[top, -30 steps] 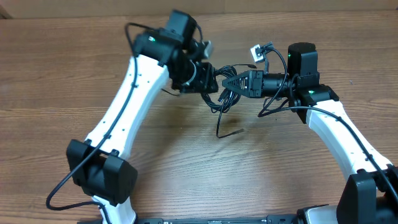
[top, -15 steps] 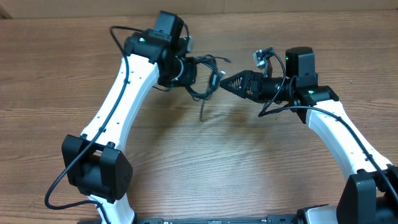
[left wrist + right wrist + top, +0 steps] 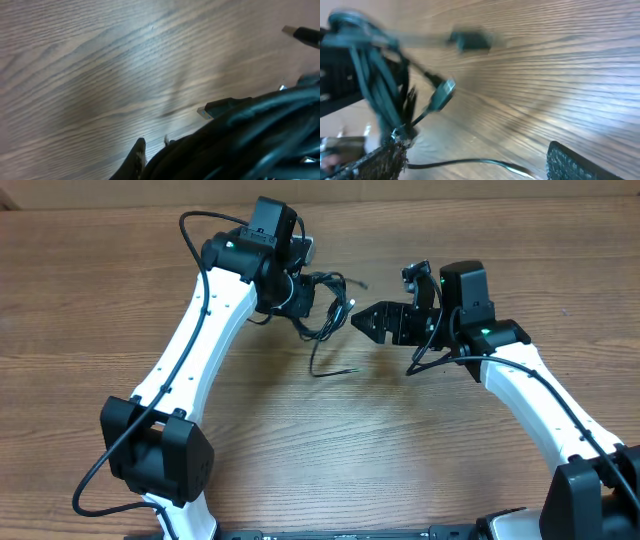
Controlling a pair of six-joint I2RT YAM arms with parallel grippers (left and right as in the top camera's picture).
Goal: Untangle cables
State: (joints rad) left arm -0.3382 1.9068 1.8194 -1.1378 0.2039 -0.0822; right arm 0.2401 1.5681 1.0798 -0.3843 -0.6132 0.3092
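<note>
Overhead | left gripper pinching the cables | right gripper spread, near the cables

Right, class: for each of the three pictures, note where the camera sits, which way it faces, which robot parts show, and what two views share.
Overhead: fixed above the table, looking straight down; shows left arm, right arm, left gripper shut on the cables, right gripper open.
Left wrist: on the left arm, looking down at the wood; one own fingertip shows beside the cables.
Right wrist: on the right arm, facing the hanging cables; own fingers at both bottom corners.
Shared: both wrist views show the cables.
</note>
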